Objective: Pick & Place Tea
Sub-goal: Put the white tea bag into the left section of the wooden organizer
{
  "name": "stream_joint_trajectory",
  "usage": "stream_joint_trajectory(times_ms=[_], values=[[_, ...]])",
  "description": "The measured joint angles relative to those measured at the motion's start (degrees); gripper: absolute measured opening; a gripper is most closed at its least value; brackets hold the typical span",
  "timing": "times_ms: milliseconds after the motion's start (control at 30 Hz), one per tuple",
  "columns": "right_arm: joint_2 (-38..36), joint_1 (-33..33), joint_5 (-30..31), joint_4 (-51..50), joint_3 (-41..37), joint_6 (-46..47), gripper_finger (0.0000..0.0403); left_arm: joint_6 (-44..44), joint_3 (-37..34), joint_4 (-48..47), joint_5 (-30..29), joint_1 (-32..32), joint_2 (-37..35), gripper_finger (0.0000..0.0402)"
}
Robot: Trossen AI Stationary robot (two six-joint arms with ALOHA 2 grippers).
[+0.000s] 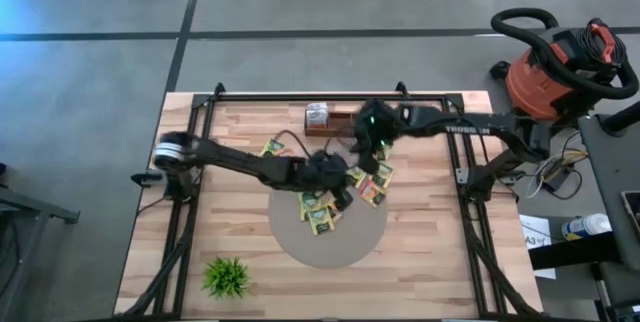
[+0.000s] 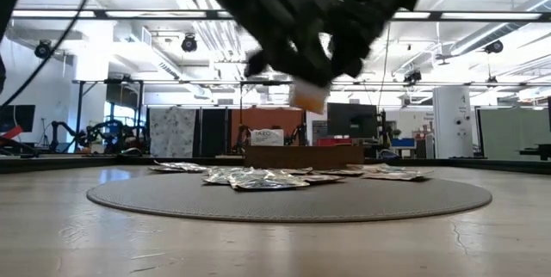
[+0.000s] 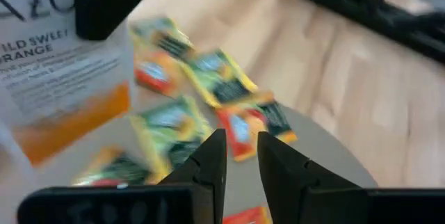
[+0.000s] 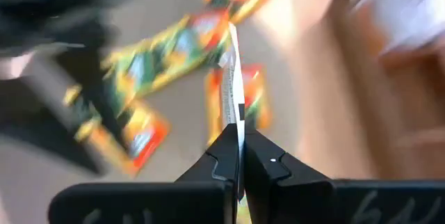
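Several flat yellow-green and orange tea sachets (image 1: 322, 212) lie scattered on a round grey mat (image 1: 330, 250); the low view shows them as a low heap (image 2: 258, 176). My right gripper (image 4: 240, 144) is shut on one sachet (image 4: 232, 71) above the heap. In the left wrist view that sachet (image 3: 62, 78) is white with an orange band. My left gripper (image 3: 241, 151) hovers beside it over the mat. Its fingers stand a little apart, with nothing between them. My right gripper pinches one edge of the sachet (image 4: 238, 123) between its two fingers, which slant downward. The sachet shows edge-on and sticks out past the fingertips. In the low view it (image 2: 308, 96) hangs below the grippers, clear of the mat and of the other sachets.
A brown box (image 1: 340, 117) with a small white thing (image 1: 317, 115) stands at the table's far edge. A small green plant (image 1: 228, 276) sits near the front left corner. A black frame (image 1: 200, 162) runs along the table's sides. A red vacuum (image 1: 555, 67) stands off the table.
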Motion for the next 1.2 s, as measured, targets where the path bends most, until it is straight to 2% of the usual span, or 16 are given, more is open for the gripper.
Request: stream_joint_trajectory(times_ms=[167, 433, 633, 900, 1200], values=[[7.74, -3.78, 0.72, -1.02, 10.30, -4.17, 0.0008, -4.07, -1.71, -10.87, -10.45, -2.70, -10.08, 0.0078], [22.68, -5.36, 3.26, -5.98, 26.74, -11.38, 0.0008, -16.11, -12.60, -15.69, -17.30, -6.13, -24.08, 0.0078], [31.93, -5.39, 9.46, -12.01, 37.39, -17.20, 0.0008, -22.66, -22.06, -15.18, -19.40, -8.01, -33.39, 0.0078], [40.19, -6.80, 13.32, -20.51, 48.37, -18.69, 0.0008, -22.80, -31.81, -15.10, -20.53, -8.21, -44.16, 0.0078], [41.98, -7.49, 12.91, -24.38, 51.08, -17.80, 0.0008, -20.01, -38.70, -13.69, -22.48, -8.05, -53.19, 0.0078]])
